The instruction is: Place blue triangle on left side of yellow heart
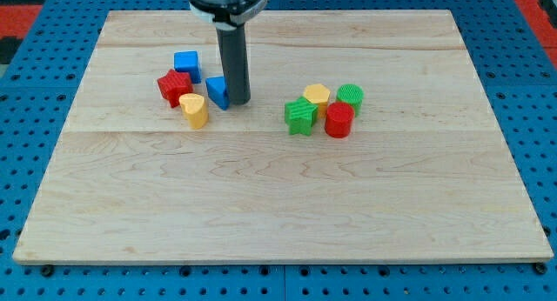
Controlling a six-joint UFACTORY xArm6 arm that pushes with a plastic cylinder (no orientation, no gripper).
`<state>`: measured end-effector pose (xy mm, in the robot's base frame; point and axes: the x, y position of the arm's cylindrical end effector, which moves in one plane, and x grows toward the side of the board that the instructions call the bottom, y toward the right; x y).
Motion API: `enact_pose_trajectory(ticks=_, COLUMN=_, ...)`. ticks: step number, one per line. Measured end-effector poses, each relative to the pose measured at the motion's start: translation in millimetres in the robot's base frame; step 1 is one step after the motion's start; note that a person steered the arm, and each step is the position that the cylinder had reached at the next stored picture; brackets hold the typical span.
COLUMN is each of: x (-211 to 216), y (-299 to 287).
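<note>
Rod covers the right part of the blue triangle [216, 91] — only its left side shows, so its full outline can't be read. My tip [238, 102] sits against that block; exact contact spot hidden behind the rod. Arm body cut off by the view's top edge. Red block [174, 86] — a star, partly behind the yellow heart [195, 110]. Yellow block [317, 96] in the right cluster half hidden by green block [300, 116] and red cylinder [339, 120].
</note>
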<state>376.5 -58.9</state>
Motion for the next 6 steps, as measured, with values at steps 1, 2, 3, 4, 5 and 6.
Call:
enact_pose_trajectory(ticks=1, x=-9, y=-27)
enact_pose_trajectory(ticks=2, x=-25, y=-42)
enact_pose_trajectory(ticks=3, x=-52, y=-39)
enact_pose_trajectory(ticks=4, x=-105, y=-24)
enact_pose_trajectory(ticks=5, x=-122, y=-81)
enact_pose_trajectory(ticks=6, x=-115, y=-71)
